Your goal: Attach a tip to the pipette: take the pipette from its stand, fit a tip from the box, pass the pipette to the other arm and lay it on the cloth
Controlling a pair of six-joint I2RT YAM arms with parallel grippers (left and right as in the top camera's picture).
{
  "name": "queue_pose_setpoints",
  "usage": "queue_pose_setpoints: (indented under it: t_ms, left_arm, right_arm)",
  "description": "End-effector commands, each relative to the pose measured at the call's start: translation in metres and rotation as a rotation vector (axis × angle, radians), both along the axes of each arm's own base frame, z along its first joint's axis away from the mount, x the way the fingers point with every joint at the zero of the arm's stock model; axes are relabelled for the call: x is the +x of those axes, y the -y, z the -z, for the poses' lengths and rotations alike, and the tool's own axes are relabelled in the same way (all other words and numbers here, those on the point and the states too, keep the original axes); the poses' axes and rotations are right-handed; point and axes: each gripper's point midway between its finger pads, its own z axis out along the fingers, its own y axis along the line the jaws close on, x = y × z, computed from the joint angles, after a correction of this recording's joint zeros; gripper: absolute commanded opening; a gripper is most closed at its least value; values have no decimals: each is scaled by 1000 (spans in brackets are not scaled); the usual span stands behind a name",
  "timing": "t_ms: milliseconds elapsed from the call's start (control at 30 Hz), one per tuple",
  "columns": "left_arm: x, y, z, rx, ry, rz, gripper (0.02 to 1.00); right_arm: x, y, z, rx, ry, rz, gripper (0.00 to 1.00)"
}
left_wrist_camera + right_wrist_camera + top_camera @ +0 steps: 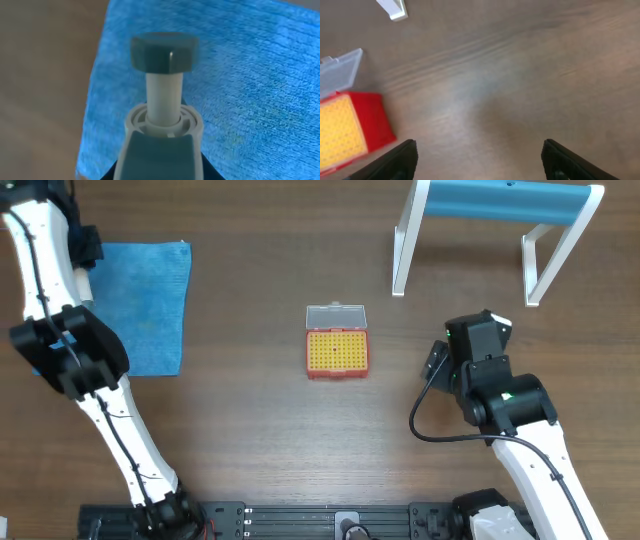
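Pipette (164,115) is held in the left jaws, directly above the blue cloth (250,90). The pipette's long axis runs straight out from the jaws, with the grey plunger button leading and the cloth beyond it. The jaws themselves are almost hidden behind the pipette's body, so the grip is judged from how the pipette sits rather than seen plainly. The far end of the pipette is hidden, so whether a tip is fitted cannot be told.

From above, the left arm (65,350) stands over the cloth's left edge, at the left side of the desk (260,440). The right jaws are spread wide and hold nothing. They hang over bare desk just beside the red and yellow tip box (337,352), whose clear lid is open. The blue stand (500,200) is at the far right, well apart from the cloth.

The left arm is plainly the nearer one. What probably remains is lowering the pipette so it lies flat on the cloth.
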Motion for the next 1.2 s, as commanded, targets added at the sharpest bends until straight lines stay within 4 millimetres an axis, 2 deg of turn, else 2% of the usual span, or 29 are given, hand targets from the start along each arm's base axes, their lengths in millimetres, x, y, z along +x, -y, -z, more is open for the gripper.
queue_pose_setpoints:
  t_ms: [33, 67, 100, 167, 233, 367, 400, 433, 500, 533, 567, 633, 667, 700, 767, 800, 833, 867, 900, 933, 967, 1000, 1033, 1067, 1100, 1167, 1200]
  left_arm:
    - [26, 31, 32, -142, 22, 216, 25]
    - [24, 30, 40, -152, 6, 211, 25]
    - [22, 30, 57, -177, -17, 206, 25]
    - [24, 37, 69, -184, -34, 219, 25]
    - [23, 40, 82, -198, -54, 221, 25]
    - [21, 38, 85, -188, -67, 217, 25]
    - [21, 38, 85, -189, -66, 213, 297]
    - [18, 39, 85, -194, -77, 212, 899]
    - [2, 47, 78, -226, -134, 185, 901]
    - [-9, 50, 50, -209, -162, 188, 901]
    - [-7, 51, 20, -191, -121, 193, 901]
    - [3, 61, -87, -123, 122, 200, 906]
    - [-6, 70, -149, -83, 252, 169, 906]
    - [-23, 84, -202, -58, 356, 187, 904]
    - [-66, 118, -274, -31, 485, 243, 904]
    - [-84, 136, -300, -37, 549, 278, 906]
    - [-117, 166, -331, -57, 625, 337, 906]
    - [-153, 190, -348, -64, 659, 383, 906]
    - [-202, 220, -345, -104, 650, 444, 906]
    - [-240, 234, -324, -154, 613, 438, 904]
    - [-277, 242, -295, -195, 594, 406, 906]
    - [-295, 242, -278, -200, 649, 375, 906]
    - [-301, 242, -269, -192, 778, 364, 906]
    - [-295, 242, -262, -175, 919, 370, 908]
    - [-291, 243, -256, -166, 970, 378, 906]
    - [-267, 243, -208, -155, 1051, 393, 906]
    - [-259, 243, -171, -166, 991, 385, 904]
  right_arm:
    - [5, -10, 10, -5, -27, 22, 807]
    - [5, -15, 15, -11, -47, 6, 807]
    - [4, -18, 21, -14, -68, 2, 807]
    - [4, -22, 30, -27, -104, -12, 809]
    - [8, -23, 29, -25, -86, -11, 809]
    - [10, -24, 28, -22, -80, -11, 809]
    - [10, -24, 28, -22, -80, -11, 809]
    - [11, -24, 28, -20, -73, -11, 809]
    - [15, -25, 26, -16, -58, -11, 812]
    - [17, -24, 22, -20, -37, -6, 812]
    - [21, -23, 17, -18, -4, -1, 814]
    - [36, -14, -14, -42, 154, 43, 814]
    - [35, -2, -29, -101, 207, 48, 814]
    - [32, 4, -44, -160, 248, 3, 814]
    - [26, 5, -78, -185, 362, -61, 818]
    - [18, 0, -99, -194, 441, -117, 818]
    - [1, 0, -129, -203, 553, -155, 818]
    - [-20, -2, -155, -201, 663, -215, 818]
    - [-48, 5, -171, -196, 761, -254, 820]
    - [-70, 16, -169, -184, 802, -249, 816]
    - [-93, 28, -161, -168, 848, -234, 818]
    - [-106, 40, -159, -165, 902, -194, 820]
    - [-120, 63, -155, -209, 929, -110, 818]
    - [-115, 65, -146, -265, 861, -111, 836]
    - [-108, 62, -136, -324, 806, -148, 860]
    - [-105, 75, -112, -435, 691, -119, 864]
    - [-111, 89, -101, -513, 626, -82, 866]
